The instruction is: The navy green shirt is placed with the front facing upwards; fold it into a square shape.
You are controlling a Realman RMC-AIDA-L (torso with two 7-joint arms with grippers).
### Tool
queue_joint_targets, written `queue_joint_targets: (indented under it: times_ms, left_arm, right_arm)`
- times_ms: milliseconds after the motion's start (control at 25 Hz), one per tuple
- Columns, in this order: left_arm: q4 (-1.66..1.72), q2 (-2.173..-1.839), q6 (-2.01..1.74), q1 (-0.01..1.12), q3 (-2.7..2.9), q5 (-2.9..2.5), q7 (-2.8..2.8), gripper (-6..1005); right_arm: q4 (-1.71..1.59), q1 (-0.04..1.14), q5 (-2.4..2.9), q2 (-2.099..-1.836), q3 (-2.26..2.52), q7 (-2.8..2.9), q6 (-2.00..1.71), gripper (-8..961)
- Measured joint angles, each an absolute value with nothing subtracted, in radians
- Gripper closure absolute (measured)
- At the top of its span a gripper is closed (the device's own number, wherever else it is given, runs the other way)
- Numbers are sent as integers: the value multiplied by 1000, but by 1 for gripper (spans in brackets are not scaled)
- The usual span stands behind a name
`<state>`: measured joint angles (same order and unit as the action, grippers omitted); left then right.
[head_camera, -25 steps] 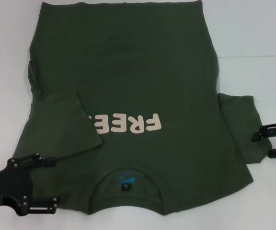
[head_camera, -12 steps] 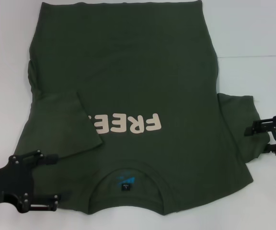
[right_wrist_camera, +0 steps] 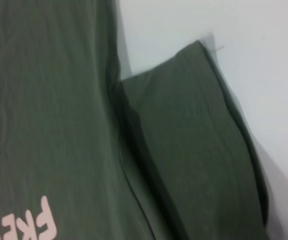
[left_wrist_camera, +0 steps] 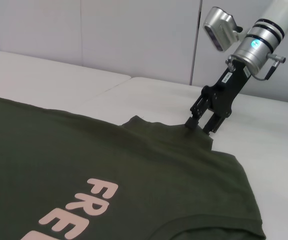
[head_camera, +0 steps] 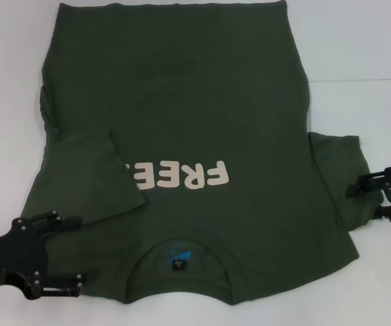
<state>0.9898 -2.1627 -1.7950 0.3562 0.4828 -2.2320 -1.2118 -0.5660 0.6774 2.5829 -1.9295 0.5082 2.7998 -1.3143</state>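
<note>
On the navy green shirt you can read cream block lettering across the chest: "FREE", upside down in the head view, its last character hidden under the folded-in sleeve. Inside the collar sits a small blue-and-black neck label; its print is too small for you to read.

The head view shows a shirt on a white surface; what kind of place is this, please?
Probably a lab or test workspace: a plain white table, bare pale wall panels behind it, and only the navy green shirt laid out between the left gripper and right gripper.
</note>
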Motion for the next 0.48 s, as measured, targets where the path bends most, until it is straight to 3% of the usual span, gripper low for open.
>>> queue_joint_targets:
  times_ms: [240, 480]
  left_arm:
    - [993, -2163, -1813, 361, 478, -2215, -1226, 55]
    - [994, -2160, -1814, 360, 477, -2204, -1227, 55]
  right_arm:
    - [-571, 689, 2584, -1929, 563, 2810, -1307, 332]
    - [-576, 694, 2585, -1931, 591, 2802, -1303, 566]
